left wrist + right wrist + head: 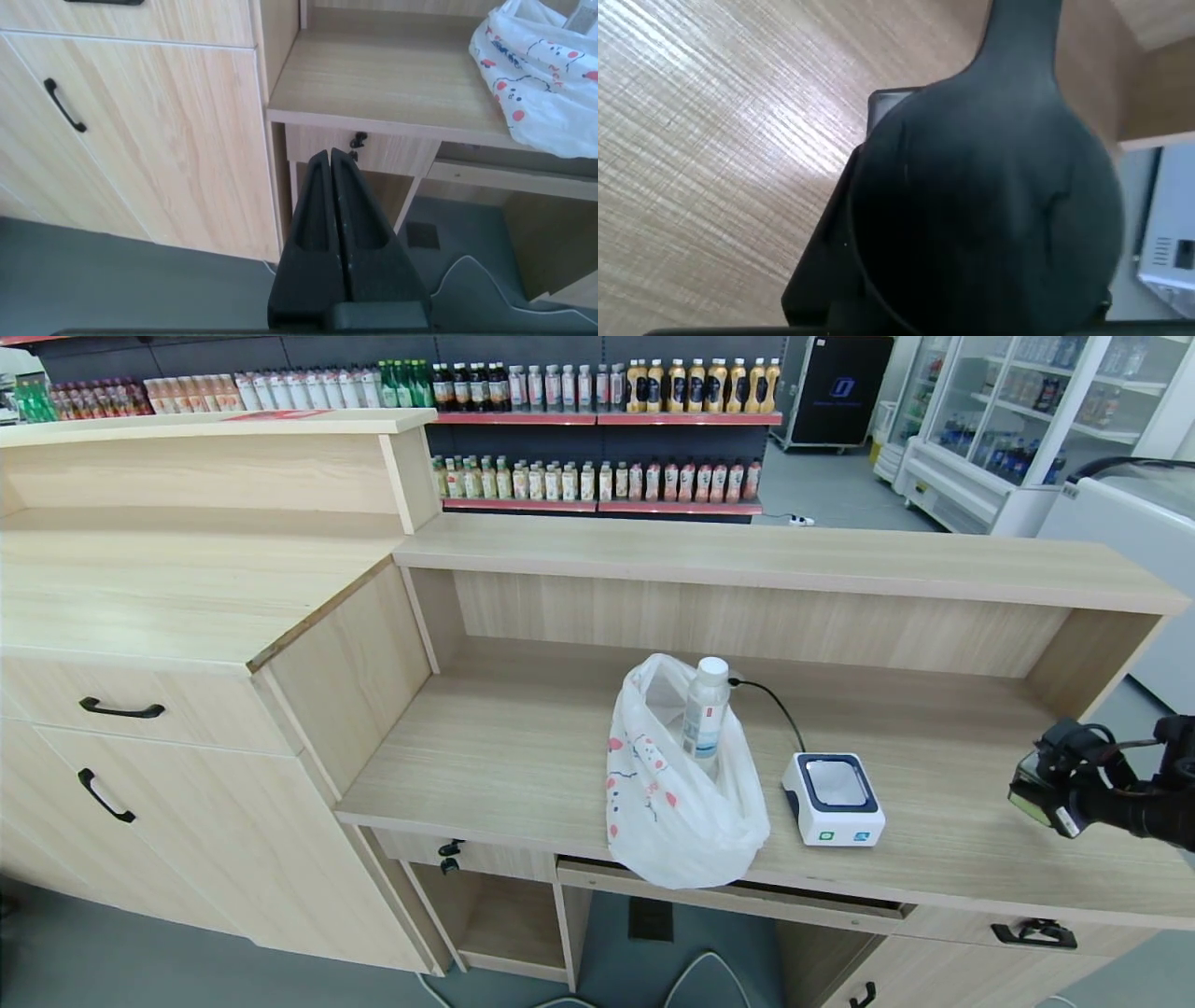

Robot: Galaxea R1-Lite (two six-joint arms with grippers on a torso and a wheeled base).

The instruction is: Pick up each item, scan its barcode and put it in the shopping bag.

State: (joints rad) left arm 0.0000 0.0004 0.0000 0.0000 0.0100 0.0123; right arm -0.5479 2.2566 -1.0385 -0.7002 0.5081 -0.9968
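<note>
The left gripper [331, 157] is held clenched and empty before the light wooden counter [504, 756], the right gripper [1046, 798], above the counter's right end, holds a black handheld device, and the clear white-capped plastic bottle [706, 714] is seated cap-up in the white printed plastic shopping bag [672, 812] beside the white box-shaped barcode scanner [833, 796].

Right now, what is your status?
Left hand shut, empty, low before counter. Right hand over counter, right end. Bottle upright in shopping bag, scanner beside. Nothing in the way.
</note>
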